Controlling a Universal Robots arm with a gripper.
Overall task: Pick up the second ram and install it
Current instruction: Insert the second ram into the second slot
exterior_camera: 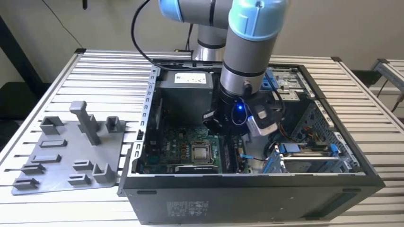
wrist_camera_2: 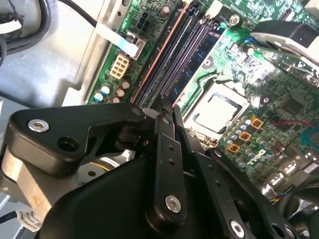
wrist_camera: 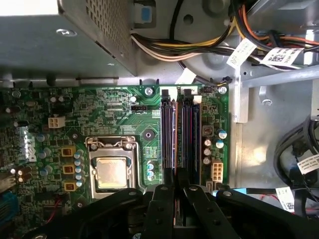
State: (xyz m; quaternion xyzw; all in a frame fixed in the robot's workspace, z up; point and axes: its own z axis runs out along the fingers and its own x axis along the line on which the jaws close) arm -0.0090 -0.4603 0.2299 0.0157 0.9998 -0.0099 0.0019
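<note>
Gripper over the memory slots inside the open computer case.

In the exterior view the arm reached down into the case, its gripper low above the green motherboard, with a grey plastic holder tray lying well apart on the slatted table. In the first wrist view the gripper hung at the near end of the long dark slots, beside the processor socket. Its fingers stood nearly together in the second wrist view. Whether they clenched the second ram could not be told; a thin brownish edge between them might have been it.
</note>
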